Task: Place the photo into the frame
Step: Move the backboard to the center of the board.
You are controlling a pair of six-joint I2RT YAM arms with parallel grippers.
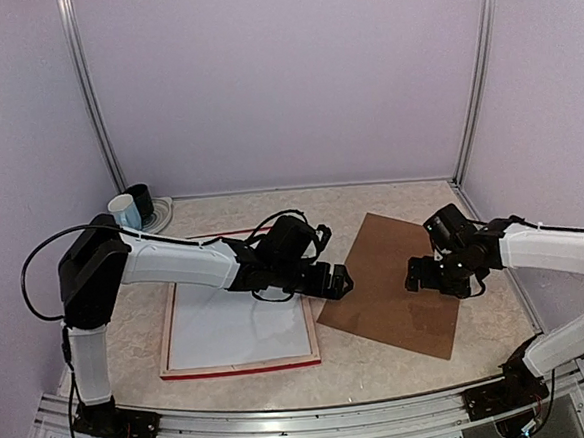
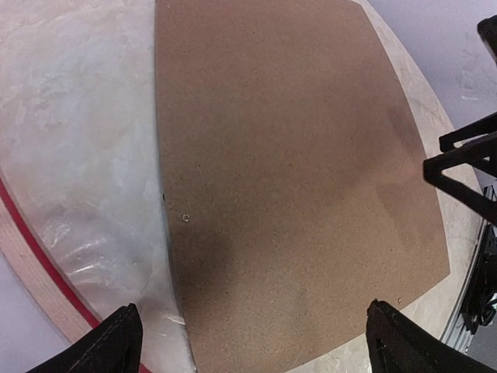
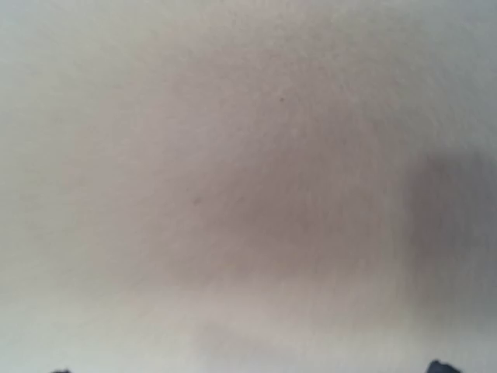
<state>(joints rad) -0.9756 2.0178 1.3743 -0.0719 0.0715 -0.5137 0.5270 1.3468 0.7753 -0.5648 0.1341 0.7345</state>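
**Top view**
- Frame: the frame [image 1: 240, 366] lies flat toward the table's [image 1: 368, 372] near left corner. A white panel [image 1: 235, 328] fills its opening.
- Photo: you have no sunset print in sight. It may be under the brown board or face down in the frame; you cannot tell which.
- Board: the brown board [image 1: 379, 243] lies right of the frame. It is turned on the diagonal, and one corner is just beside the frame's right side.
- Left gripper: the left gripper [image 1: 342, 281] hangs over that corner with its fingers spread and holds nothing.
- Right gripper: the right gripper [image 1: 416, 273] faces it across the board, also spread and empty.
- Nearer arm: your left arm reaches across the frame, so it is the closer one. The right arm is well apart from the frame.
- Cups: two cups [image 1: 131, 205] stand at the far left corner, clear of all this.

**Left wrist view**
- Fingers: both fingertips [image 2: 116, 342] stand wide apart at the bottom.
- Under them: the board's long edge runs straight away from you. The glossy panel and the frame's red line are off to the left.
- Judgement: with no print showing, the board between the grippers looks like the thing to lift first.

**Right wrist view**
- Picture: you get only a pale blur, too close to read.
- Fingers: dark tips barely show at the bottom corners, set wide.
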